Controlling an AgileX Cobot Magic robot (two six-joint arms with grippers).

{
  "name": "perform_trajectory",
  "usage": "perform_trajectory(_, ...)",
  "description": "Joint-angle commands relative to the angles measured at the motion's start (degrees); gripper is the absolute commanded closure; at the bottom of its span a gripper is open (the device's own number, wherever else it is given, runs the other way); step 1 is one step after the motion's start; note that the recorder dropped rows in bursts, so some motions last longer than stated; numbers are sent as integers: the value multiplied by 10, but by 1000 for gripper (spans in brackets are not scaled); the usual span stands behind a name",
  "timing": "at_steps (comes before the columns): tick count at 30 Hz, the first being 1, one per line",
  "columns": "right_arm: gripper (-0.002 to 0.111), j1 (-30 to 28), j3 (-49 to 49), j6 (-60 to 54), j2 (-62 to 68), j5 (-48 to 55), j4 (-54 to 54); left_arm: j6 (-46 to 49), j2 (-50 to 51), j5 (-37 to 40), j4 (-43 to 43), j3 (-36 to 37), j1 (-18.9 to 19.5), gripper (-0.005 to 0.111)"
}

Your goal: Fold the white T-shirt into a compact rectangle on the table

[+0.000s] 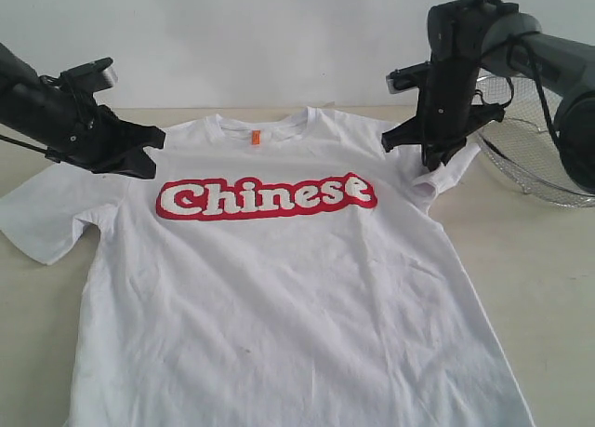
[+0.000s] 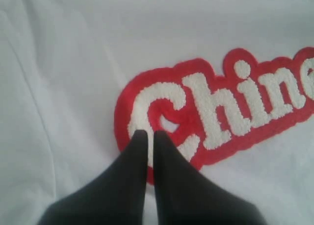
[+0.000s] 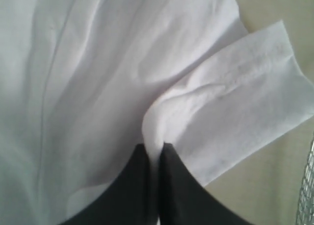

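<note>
Beige table (image 1: 548, 287) under white T-shirt (image 1: 279, 315)

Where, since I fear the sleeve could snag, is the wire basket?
In the exterior view the wire basket sits at the far right on the table, beyond the right pincer shut on the white T-shirt.

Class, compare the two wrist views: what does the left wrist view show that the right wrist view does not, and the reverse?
Only the left wrist view: the red-edged lettering, with the left pincer shut at its first letter. Only the right wrist view: a sleeve bunched up in the shut right pincer, bare table and a wire basket edge. Both: white T-shirt cloth and a dark pincer with tips together.
</note>
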Motion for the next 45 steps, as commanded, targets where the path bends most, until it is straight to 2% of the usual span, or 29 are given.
perform_trajectory(1,108,-1,-1,-5,-36,0,-7,-2,-6,2,-1,3,-3,102)
perform_trajectory(5,108,-1,-1,-30,-57,0,23,-2,-6,0,-1,3,-3,102)
perform_trajectory(10,108,0,-1,-102,-61,0,147,-2,-6,-1,-1,3,-3,102)
perform_trajectory(13,108,10,-1,-137,-61,0,180,-2,-6,1,-1,3,-3,102)
perform_trajectory(22,108,39,-1,-166,-61,0,198,-2,-6,2,-1,3,-3,102)
perform_trajectory(45,108,39,-1,-151,-27,0,196,-2,-6,6,-1,3,-3,102)
